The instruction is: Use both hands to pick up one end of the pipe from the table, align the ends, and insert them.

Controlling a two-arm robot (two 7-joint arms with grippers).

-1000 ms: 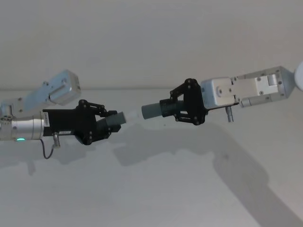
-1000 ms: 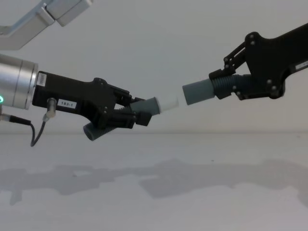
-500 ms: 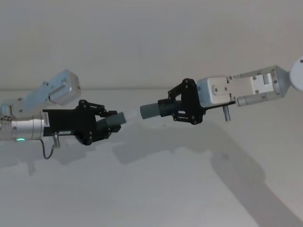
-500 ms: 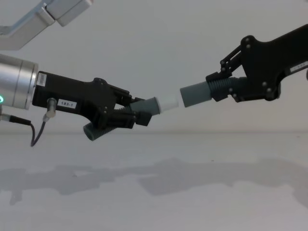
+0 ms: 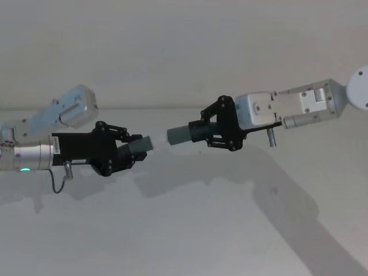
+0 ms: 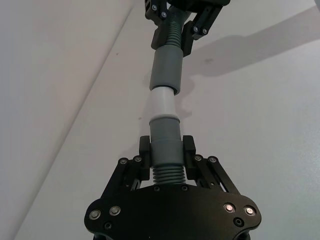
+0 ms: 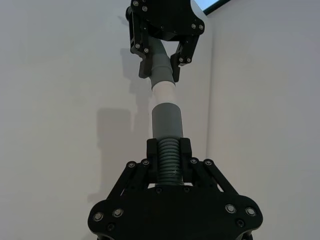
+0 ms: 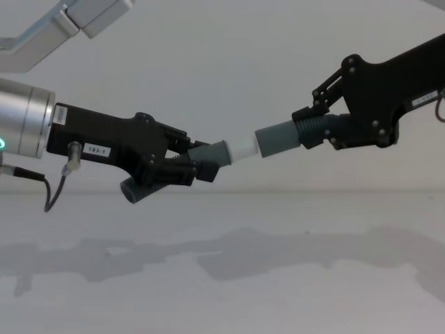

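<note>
Left gripper (image 8: 182, 161): my jaws pinch the white-tipped pipe piece (image 8: 212, 154) at its smooth grey sleeve, pressed in from both sides. The piece juts forward past my fingertips; its rear end hangs out below my palm.
Right gripper (image 8: 314, 130): my jaws clamp the ribbed section of the open-mouthed pipe piece (image 8: 278, 140); the smooth grey sleeve sticks out ahead of my fingers.
White tip (image 6: 161, 102): straight ahead of my left fingers, between the two grey sleeves. In the left wrist view its far end meets the grey mouth (image 6: 163, 89) with no gap visible; how deep it sits inside, I cannot tell.
Alignment: in the right wrist view the open-mouthed piece (image 7: 166, 120) and the white tip (image 7: 163, 91) run nearly in one line, the tip angled slightly off to one side.
Height: both pieces are held in the air, well above the table (image 8: 229, 292); only shadows lie on it beneath my grippers.
Left wrist: silver cylinder with a green light (image 5: 24, 169) behind my left gripper.
</note>
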